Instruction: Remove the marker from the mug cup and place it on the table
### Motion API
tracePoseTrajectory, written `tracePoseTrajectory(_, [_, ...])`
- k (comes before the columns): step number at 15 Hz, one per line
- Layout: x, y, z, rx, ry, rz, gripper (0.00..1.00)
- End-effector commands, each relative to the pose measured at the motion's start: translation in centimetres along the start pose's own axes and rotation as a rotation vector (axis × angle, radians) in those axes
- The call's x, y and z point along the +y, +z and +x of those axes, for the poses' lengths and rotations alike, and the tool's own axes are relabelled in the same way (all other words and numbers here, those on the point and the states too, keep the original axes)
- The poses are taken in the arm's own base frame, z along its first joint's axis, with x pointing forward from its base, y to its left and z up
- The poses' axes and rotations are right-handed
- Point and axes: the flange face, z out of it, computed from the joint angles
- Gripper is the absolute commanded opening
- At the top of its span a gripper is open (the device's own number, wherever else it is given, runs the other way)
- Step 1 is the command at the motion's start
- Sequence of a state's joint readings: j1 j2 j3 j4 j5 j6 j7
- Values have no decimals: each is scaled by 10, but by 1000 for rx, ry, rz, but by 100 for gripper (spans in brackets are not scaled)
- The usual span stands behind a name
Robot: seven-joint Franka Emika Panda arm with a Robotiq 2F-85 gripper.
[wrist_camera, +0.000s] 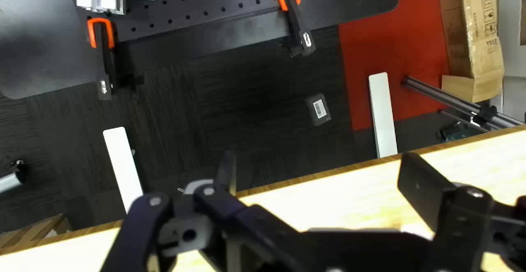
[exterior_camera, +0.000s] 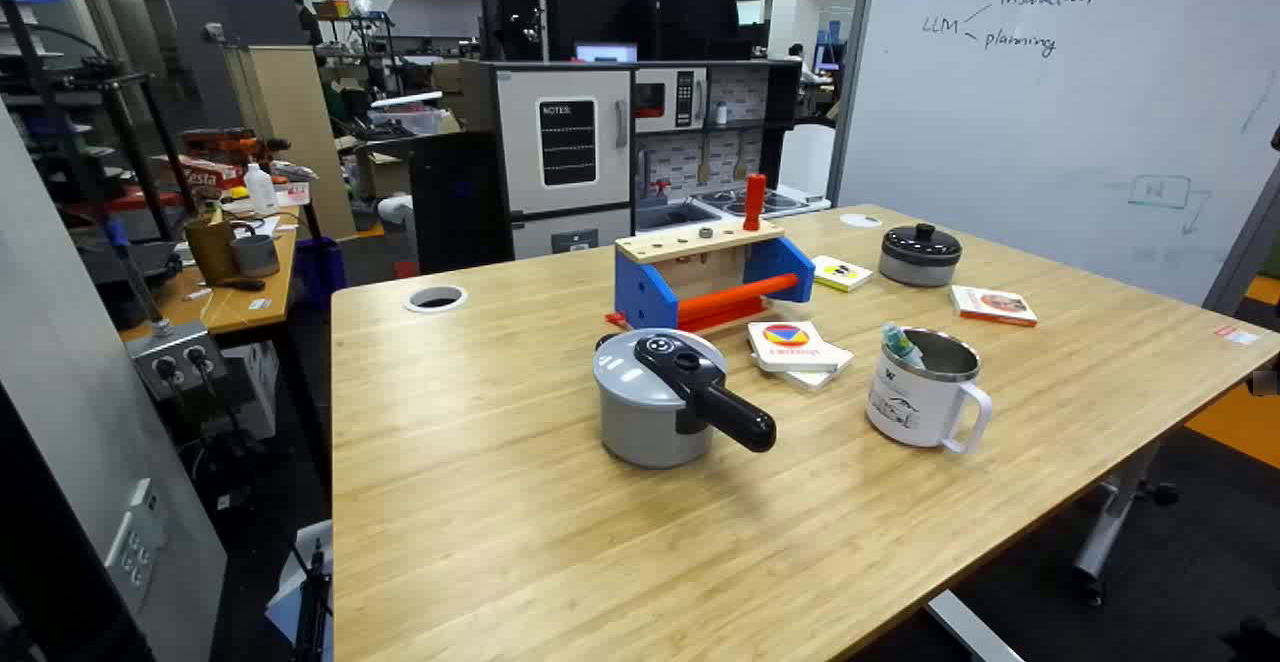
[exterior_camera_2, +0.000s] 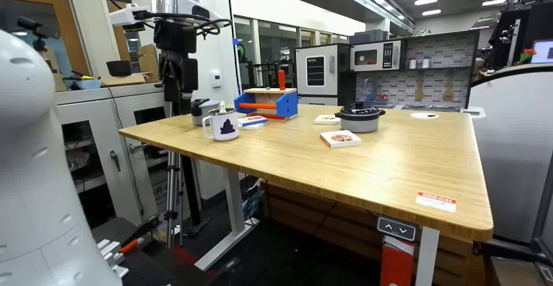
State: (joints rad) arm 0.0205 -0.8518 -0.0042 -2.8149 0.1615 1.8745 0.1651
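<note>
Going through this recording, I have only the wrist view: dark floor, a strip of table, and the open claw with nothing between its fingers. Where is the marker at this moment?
Observer: It is inside the mug cup; in both exterior views one end of the marker sticks up past the rim.
Reviewer: Is the claw touching that mug cup?
Observer: No, in an exterior view it hangs clear of it.
Reviewer: Any other vessel on the table that I might mistake for it?
Observer: Possibly the grey pot with a long black handle, which stands apart from the mug cup.
</note>
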Motion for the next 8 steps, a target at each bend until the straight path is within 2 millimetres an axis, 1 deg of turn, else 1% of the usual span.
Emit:
tracePoseTrajectory(1, [1, 3, -1, -8, 1, -2, 100])
tracePoseTrajectory(3, [-4, 1, 7, 3, 7, -25, 100])
tracePoseTrajectory(5, [-18, -12, 21, 42, 4, -34, 100])
tracePoseTrajectory(6, [-31, -21, 33, 62, 5, -34, 100])
tracePoseTrajectory(7, [-41, -28, 42, 86, 7, -34, 100])
tracePoseTrajectory(8, [-59, -38, 53, 105, 4, -23, 100])
